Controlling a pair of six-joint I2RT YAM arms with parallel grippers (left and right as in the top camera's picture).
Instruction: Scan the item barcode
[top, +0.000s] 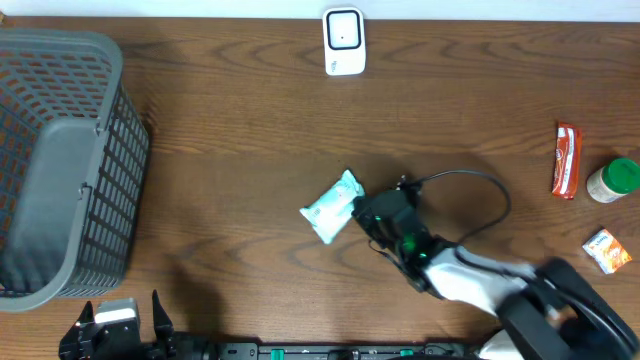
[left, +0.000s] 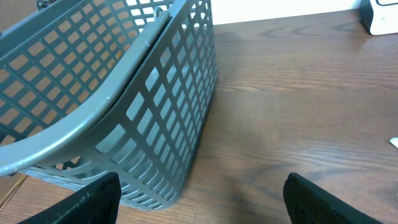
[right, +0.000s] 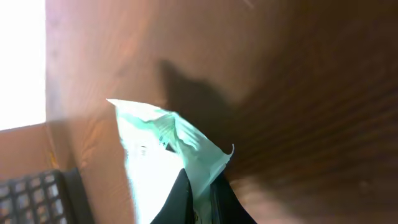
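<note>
Lower left of the overhead, by the basket (top: 60, 160), left fingers (left: 93, 200) spread; centre of the tabletop (top: 230, 110), nearer right fingers (right: 175, 204) pinch the packet (top: 333, 207) at its right end, long axis diagonal, scanner (top: 343, 41) well apart, top centre

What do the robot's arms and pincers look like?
The right arm has a white section between black parts, a green light near the wrist and a thin black cable looping beside it. The right pincer is black with narrow dark fingers. The left pincer has narrow black fingers.
</note>
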